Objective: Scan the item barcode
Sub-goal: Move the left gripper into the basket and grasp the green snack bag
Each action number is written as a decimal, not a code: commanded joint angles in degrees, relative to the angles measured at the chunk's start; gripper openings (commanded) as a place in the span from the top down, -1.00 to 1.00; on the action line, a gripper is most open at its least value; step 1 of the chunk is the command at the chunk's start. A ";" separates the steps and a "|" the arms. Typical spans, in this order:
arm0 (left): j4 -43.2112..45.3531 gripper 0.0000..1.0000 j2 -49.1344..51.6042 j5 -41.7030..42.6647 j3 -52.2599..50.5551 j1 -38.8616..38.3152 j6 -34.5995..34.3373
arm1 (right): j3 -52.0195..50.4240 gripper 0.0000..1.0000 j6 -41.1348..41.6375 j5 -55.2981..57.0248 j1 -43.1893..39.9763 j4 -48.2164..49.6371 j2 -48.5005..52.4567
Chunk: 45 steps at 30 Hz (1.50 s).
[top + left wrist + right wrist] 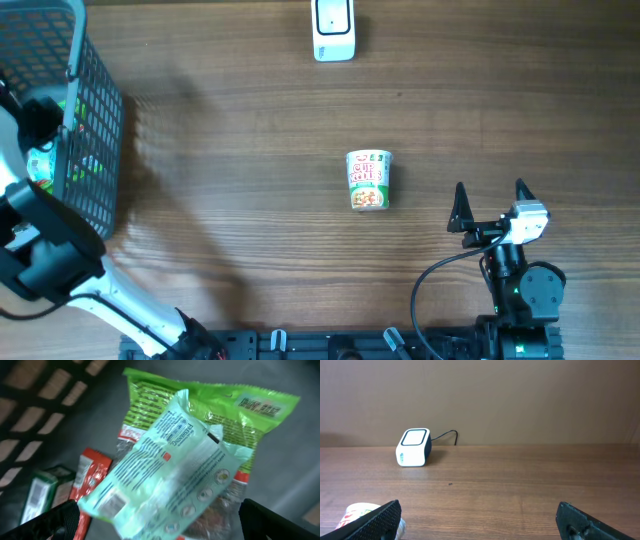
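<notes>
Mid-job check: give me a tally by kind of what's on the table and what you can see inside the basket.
Barcode scanner: 1
Noodle cup: 1
Basket: 1
Packaged goods seen in the basket: 4 (pale green pack, green bag, red packet, green box)
Total: 7; more may lie hidden underneath.

Wooden table point(230, 120), mid-brown, grain running left to right, fills the overhead view. Plain tan wall point(530, 395) rises directly behind its far edge, flat and matte. Light soft and even; faint blurred shadows lie on the table's left part.
</notes>
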 commanded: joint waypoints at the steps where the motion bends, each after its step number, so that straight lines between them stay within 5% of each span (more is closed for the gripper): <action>1: 0.57 -1.00 2.84 2.75 0.04 0.52 7.21 | -0.04 -0.99 -0.50 0.09 -0.17 0.15 -0.35; 12: 1.66 -1.00 3.17 13.88 -0.33 5.46 7.50 | -0.04 -0.99 -0.48 0.09 -0.17 0.15 -0.35; 40: 6.14 -1.00 10.67 18.53 -4.50 6.51 7.26 | -0.04 -0.99 -0.48 0.09 -0.17 0.15 -0.35; 43: 6.38 -0.46 10.62 18.56 -4.31 6.51 7.26 | -0.04 -0.99 -0.48 0.09 -0.17 0.15 -0.35; 45: 6.38 0.35 10.36 18.56 -3.93 6.51 7.26 | -0.04 -0.99 -0.50 0.09 -0.17 0.15 -0.35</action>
